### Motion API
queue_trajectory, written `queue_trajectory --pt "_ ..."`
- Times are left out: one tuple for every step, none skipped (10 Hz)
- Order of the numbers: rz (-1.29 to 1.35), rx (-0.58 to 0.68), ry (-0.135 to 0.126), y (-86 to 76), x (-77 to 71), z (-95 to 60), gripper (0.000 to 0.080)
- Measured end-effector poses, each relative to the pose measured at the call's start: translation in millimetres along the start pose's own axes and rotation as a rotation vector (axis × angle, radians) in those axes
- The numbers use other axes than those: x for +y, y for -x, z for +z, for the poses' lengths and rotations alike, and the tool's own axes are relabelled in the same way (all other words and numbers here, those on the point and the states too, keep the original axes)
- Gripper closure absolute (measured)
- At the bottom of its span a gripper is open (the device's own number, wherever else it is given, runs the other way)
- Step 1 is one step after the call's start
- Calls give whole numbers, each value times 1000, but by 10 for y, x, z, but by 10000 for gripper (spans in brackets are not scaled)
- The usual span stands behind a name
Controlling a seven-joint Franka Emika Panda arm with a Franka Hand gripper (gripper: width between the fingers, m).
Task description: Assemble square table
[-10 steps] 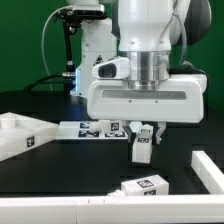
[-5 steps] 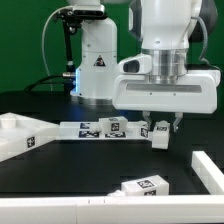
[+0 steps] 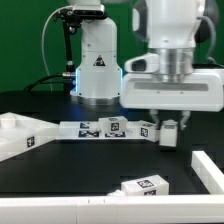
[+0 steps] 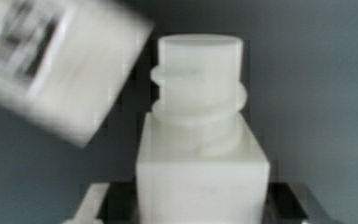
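while the white robot arm (image 3: 170, 50) hangs over the black counter (image 3: 70, 165) at the exterior view's right, the square slab (image 3: 14, 136) lies at the far left and the marker board (image 3: 88, 128) stretches between them. the jaws pinch an upright table leg (image 3: 168, 134) just beside that board's right end; another leg (image 3: 141, 185) lies on its side near the front.

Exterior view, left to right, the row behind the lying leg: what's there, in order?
slab → first leg → second leg → held leg, in the hand. Marker board left out: it overlaps the legs' span.
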State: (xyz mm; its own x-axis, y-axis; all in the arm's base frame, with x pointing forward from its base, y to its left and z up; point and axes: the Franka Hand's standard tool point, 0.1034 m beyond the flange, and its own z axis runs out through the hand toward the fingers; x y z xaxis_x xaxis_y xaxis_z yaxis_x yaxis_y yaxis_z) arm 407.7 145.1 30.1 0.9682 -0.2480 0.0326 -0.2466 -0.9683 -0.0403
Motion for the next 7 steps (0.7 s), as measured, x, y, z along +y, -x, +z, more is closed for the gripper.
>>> queue_trajectory --pt "-29 10 0 89 -91 47 515" --pt "-57 8 6 187 -157 121 515" --pt "-70 4 10 240 -189 153 515" --pt "-68 31 2 224 -179 162 515" --pt "-68 41 -2 223 -177 161 515" --pt "-67 41 -2 220 -177 161 515" --pt "-67 41 -2 220 -176 161 515"
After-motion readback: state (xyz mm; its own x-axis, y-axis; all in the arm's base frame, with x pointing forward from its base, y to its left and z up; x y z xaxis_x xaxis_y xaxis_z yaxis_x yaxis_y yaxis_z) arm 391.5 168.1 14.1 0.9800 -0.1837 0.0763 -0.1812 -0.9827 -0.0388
